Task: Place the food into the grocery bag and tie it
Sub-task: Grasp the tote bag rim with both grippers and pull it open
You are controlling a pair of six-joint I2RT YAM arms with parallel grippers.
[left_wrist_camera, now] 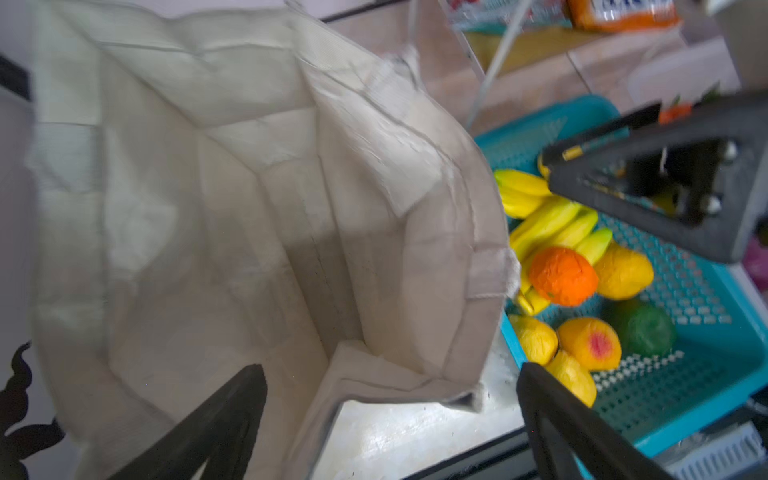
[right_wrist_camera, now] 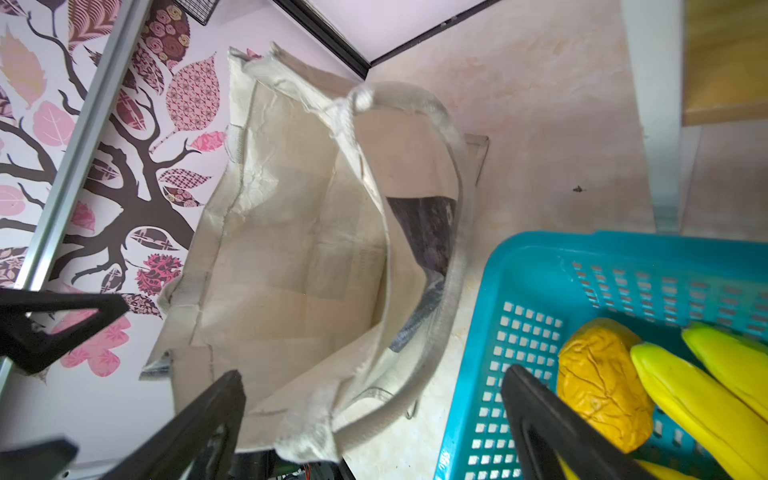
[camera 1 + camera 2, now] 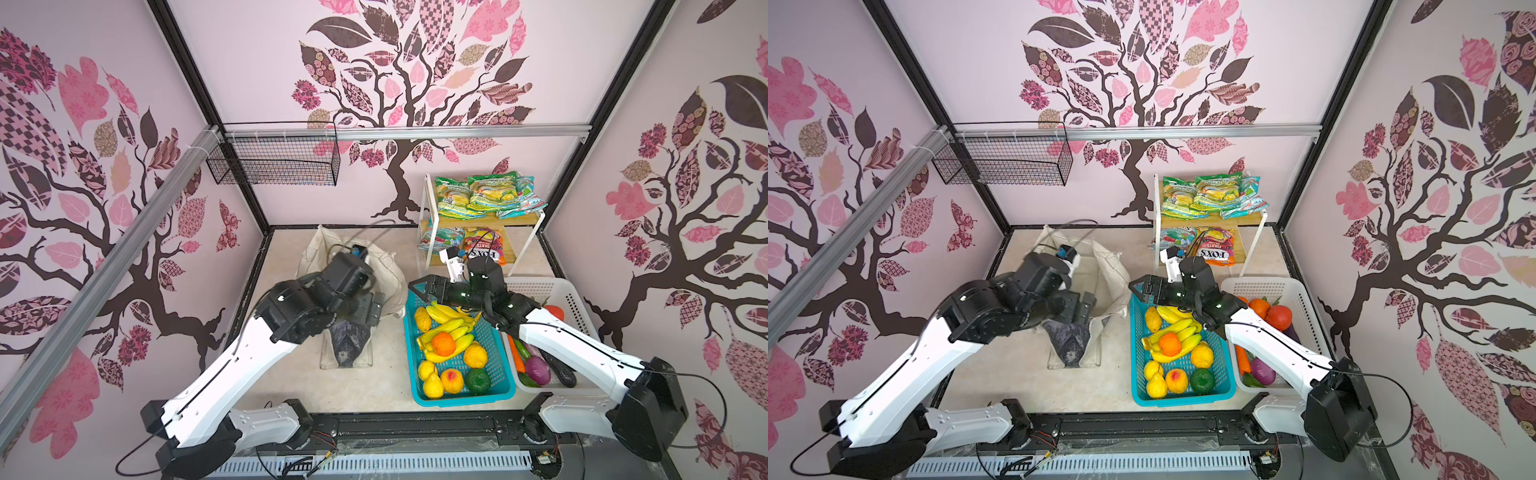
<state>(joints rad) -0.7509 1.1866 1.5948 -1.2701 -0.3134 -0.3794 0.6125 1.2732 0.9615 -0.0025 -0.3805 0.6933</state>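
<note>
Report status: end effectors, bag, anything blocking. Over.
Left end effector open, right end effector open, both empty. Grocery bag gaping, nothing visible inside. Fruit in teal basket. Left arm overhangs bag mouth.

I had both top views looking down on everything; both wrist cameras sat close, sharing the grocery bag (image 1: pixel 208 199).

Gaping tote (image 2: pixel 291 249) beside teal basket (image 2: pixel 536 266)

Pink tree-patterned walls (image 3: pixel 266 62), beige marbled floor (image 3: pixel 353 386)
</note>
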